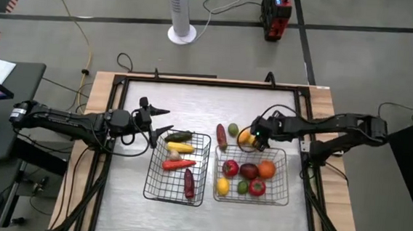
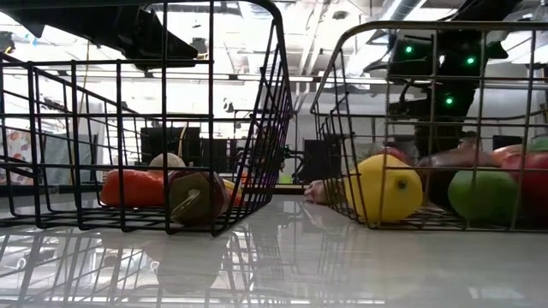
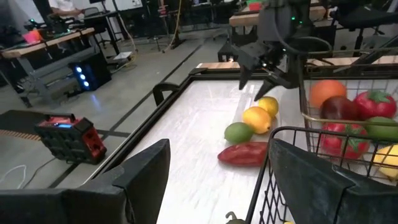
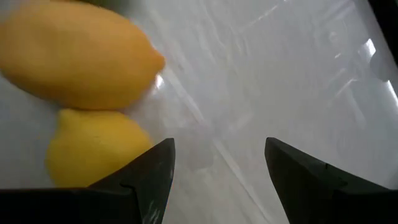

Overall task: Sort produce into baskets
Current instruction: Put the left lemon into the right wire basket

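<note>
Two wire-mesh baskets stand side by side. The left basket (image 1: 150, 188) holds long green, yellow and red produce. The right basket (image 1: 288, 181) holds round red, orange, yellow and green produce. Loose on the table beyond the right basket lie an orange-yellow lemon (image 3: 257, 119), a yellow lemon (image 3: 268, 104), a green lime (image 3: 238, 132) and a long dark-red pepper (image 3: 244, 154). My right gripper (image 1: 260, 137) hangs open, slanting down over the two lemons (image 4: 74, 59), which lie just beside one fingertip, with bare table between its fingers. My left gripper (image 1: 159, 119) waits open by the left basket's far left corner.
A raised black frame (image 1: 194, 80) borders the tabletop. Bare table lies between the baskets and the far edge, and in front of both baskets (image 2: 274, 257). Off the table, a white fan base (image 1: 181, 34) and a red-black box (image 1: 277, 15) stand on the floor.
</note>
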Controlling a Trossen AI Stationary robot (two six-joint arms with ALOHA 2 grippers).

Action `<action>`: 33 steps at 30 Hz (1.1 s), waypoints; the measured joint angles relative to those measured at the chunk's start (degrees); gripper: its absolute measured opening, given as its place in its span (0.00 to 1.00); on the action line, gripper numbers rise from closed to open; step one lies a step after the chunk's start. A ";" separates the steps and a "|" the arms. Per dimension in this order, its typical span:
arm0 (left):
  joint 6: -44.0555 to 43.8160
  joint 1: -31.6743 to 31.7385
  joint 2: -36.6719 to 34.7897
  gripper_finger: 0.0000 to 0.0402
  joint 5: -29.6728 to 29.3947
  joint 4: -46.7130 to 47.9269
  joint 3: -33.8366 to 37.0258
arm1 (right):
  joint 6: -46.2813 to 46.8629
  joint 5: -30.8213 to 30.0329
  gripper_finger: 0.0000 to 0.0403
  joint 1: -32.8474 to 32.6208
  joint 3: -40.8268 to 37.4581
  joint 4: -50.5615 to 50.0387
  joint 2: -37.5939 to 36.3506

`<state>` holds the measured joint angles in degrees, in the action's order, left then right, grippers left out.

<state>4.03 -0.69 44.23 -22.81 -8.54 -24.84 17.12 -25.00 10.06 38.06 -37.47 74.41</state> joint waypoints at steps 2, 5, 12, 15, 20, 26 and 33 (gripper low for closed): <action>0.00 0.00 0.00 0.65 0.00 0.00 0.00 | 1.92 -0.30 0.69 -1.54 0.00 0.25 -0.19; 0.00 0.00 0.00 0.65 0.00 0.00 0.00 | 4.58 -0.48 0.69 -3.39 0.00 0.20 -0.77; 0.00 0.00 0.00 0.65 -0.02 0.00 0.00 | 6.41 -0.61 0.69 -5.57 0.00 0.35 -1.05; 0.00 0.00 0.00 0.65 -0.02 0.02 -0.02 | 5.11 -0.57 0.69 -5.46 0.00 0.95 -1.05; 0.00 0.02 0.00 0.65 -0.02 0.04 -0.02 | 1.11 2.86 0.69 -6.47 0.00 3.74 -1.05; 0.35 0.02 0.00 0.65 -0.04 0.19 -0.02 | 0.42 5.05 0.69 -6.75 -1.08 4.86 -1.05; 0.72 0.02 0.00 0.65 -0.04 0.48 -0.02 | 0.67 -0.41 0.69 -6.12 -1.22 6.90 -2.24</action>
<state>4.75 -0.67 44.23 -22.85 -8.06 -24.86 17.79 -25.41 3.95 36.84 -30.56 72.17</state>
